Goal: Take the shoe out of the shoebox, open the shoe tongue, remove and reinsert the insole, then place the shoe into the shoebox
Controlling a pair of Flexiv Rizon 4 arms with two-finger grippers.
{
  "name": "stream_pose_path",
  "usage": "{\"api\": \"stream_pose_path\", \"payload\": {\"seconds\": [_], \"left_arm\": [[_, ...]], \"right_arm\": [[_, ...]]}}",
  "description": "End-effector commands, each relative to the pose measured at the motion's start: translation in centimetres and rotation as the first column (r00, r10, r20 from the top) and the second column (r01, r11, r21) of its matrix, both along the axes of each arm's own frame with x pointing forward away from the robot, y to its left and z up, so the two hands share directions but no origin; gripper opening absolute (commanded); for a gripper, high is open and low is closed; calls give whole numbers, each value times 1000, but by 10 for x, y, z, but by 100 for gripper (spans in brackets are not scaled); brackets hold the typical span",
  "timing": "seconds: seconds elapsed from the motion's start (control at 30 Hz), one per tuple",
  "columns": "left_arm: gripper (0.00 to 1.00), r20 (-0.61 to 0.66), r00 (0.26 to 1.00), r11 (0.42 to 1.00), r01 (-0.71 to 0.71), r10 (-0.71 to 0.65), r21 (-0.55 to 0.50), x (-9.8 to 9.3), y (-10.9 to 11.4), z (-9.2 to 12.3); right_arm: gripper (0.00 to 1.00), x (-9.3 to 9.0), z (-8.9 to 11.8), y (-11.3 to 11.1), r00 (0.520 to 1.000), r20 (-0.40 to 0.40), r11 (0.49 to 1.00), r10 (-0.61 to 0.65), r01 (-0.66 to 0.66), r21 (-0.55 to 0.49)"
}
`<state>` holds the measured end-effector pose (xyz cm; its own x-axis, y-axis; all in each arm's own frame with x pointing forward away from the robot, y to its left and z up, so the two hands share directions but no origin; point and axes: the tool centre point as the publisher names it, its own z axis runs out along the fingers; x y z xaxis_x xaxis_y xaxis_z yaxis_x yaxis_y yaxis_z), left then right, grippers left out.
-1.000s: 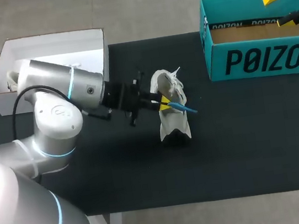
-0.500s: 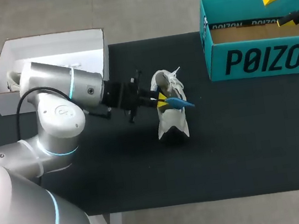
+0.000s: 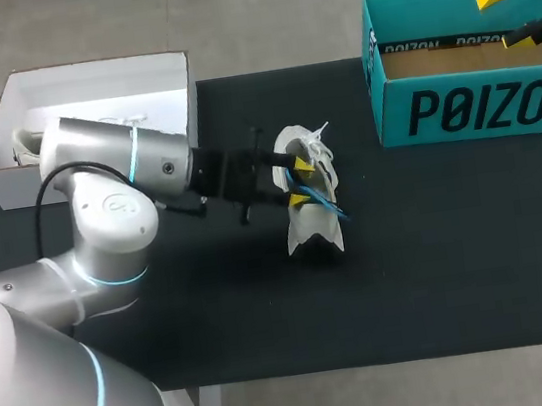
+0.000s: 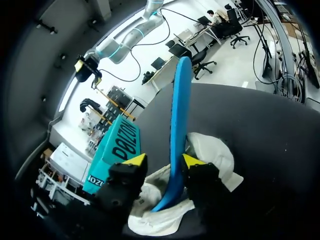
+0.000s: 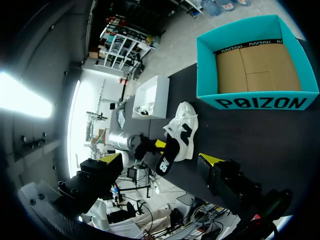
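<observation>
A white shoe lies on the black table mat near the middle, with a blue insole poking out of its opening. My left gripper is at the shoe's mouth. In the left wrist view the insole stands between the parted fingers of that gripper, leaning against one finger only, with the shoe under it. The teal shoebox sits at the back right with nothing in it. My right gripper hangs open above the box, nothing between its fingers; its own view shows the shoe and the box below.
A white open box with some items inside stands at the back left, behind my left arm. Bare black mat lies in front of the shoe and between the shoe and the teal shoebox.
My left gripper's fingers have come apart and let go of the insole. The insole's free end has dropped from sticking out sideways to slanting down along the shoe. The right arm has kept still.
</observation>
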<state>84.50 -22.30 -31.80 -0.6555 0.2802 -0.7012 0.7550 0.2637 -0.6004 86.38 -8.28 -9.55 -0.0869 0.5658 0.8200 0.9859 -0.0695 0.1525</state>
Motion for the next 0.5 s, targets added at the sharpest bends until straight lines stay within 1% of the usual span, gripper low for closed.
{"api": "stream_pose_path", "payload": {"seconds": [0.03,0.07,0.1,0.17,0.5], "left_arm": [[36,1,1000,1000,22,-22,9,-12,3,11],[21,-3,1000,999,31,-31,8,-14,2,11],[0,-4,999,999,36,-36,8,-15,0,11],[0,-10,999,999,44,-43,18,-15,-1,7],[0,-45,999,998,26,-23,54,-4,4,-8]], "right_arm": [[100,-1,0,0,1000,0,1000,-2,2,-2],[100,-1,0,0,1000,0,1000,-2,2,-2],[100,-1,0,0,1000,0,1000,-2,2,-2],[100,-1,0,0,1000,0,1000,-2,2,-2],[100,-1,0,0,1000,0,1000,-2,2,-2]]}}
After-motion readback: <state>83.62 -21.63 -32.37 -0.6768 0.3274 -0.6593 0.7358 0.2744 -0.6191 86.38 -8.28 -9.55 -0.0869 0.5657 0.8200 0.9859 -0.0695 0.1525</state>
